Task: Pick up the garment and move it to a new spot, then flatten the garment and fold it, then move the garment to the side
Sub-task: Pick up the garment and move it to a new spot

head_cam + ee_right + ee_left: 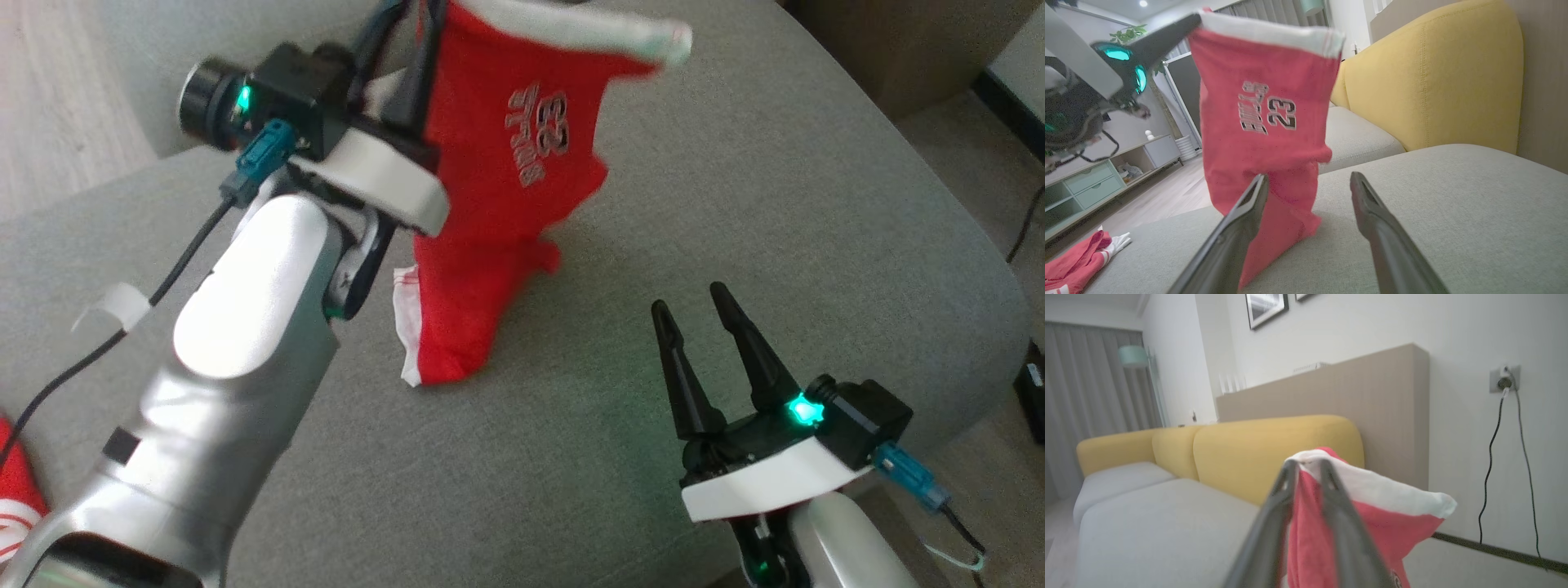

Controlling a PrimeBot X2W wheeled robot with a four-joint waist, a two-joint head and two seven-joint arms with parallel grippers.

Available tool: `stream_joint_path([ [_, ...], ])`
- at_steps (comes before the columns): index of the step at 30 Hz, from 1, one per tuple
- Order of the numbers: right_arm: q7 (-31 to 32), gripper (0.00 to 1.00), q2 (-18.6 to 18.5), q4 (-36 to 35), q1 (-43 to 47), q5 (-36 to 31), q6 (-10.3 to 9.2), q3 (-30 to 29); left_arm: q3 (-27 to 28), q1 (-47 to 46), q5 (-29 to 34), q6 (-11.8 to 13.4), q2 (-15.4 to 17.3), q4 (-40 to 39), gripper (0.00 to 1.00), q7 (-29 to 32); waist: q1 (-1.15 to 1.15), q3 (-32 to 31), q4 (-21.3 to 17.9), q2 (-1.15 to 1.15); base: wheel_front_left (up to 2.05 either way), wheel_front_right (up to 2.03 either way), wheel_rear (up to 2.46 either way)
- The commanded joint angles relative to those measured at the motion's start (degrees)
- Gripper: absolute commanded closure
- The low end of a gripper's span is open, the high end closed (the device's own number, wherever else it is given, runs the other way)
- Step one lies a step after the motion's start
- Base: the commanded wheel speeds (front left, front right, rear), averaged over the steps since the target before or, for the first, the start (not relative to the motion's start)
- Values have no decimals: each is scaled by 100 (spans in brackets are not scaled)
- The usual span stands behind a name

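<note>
- The left arm's pale silver forearm (pixel 245 327) is nearest in the head view; its left gripper (pixel 1308 463) is raised above the seat; its own wrist view has red cloth between the two dark fingers, with the white band at their tips; the fingers stand slightly parted, and I cannot tell whether they pinch the cloth.
- The right gripper (pixel 689 297) sits low over the grey fabric sofa seat (pixel 775 204); its jaws are wide apart and empty.
- The red fabric garment with a white waistband (pixel 490 163) hangs upright at the left gripper, band uppermost; its lower end touches the seat, ahead of the right gripper; it is blurred in the head view.
- The right wrist view gives the print sharply: "23" beside sideways lettering; it also shows a crumpled red-and-white cloth (pixel 1081 253) low at the left and a pale green drawer cabinet (pixel 1090 183).
- The left wrist view adds a white wall socket (pixel 1504 377) with dark cables and black-framed pictures (pixel 1265 308).
- Counted: two grippers; two red cloths; one socket; two cables; two frames.
</note>
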Motion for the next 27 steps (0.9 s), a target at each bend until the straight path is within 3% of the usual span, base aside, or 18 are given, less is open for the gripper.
stream_joint_path([
  [1, -61, 0, -17, -219, -247, 36, -4, 108, 180, -259, 46, -26, 163, 53, 0, -118, -1, 50, -5, 0, 0, 0, 0],
  [7, -61, 0, -17, -191, -207, 29, -4, -69, 206, -172, 71, -78, 265, 848, 0, -632, -1, -3, 371, 0, 0, 0, 0],
  [14, -61, 0, -17, -120, -99, -91, -4, -302, 373, 238, -78, -77, 400, 1001, 0, -934, -1, -255, 997, 0, 0, 0, 0],
  [21, -61, 0, -17, -44, 152, -255, -4, -710, 505, 1457, -252, 31, 523, 474, 0, -1056, -1, -681, 1723, 0, 0, 0, 0],
  [27, -61, 0, -17, 12, 407, -414, -4, -931, 640, 2739, -500, 248, 436, -289, 0, -1074, -1, -875, 2195, 0, 0, 0, 0],
])
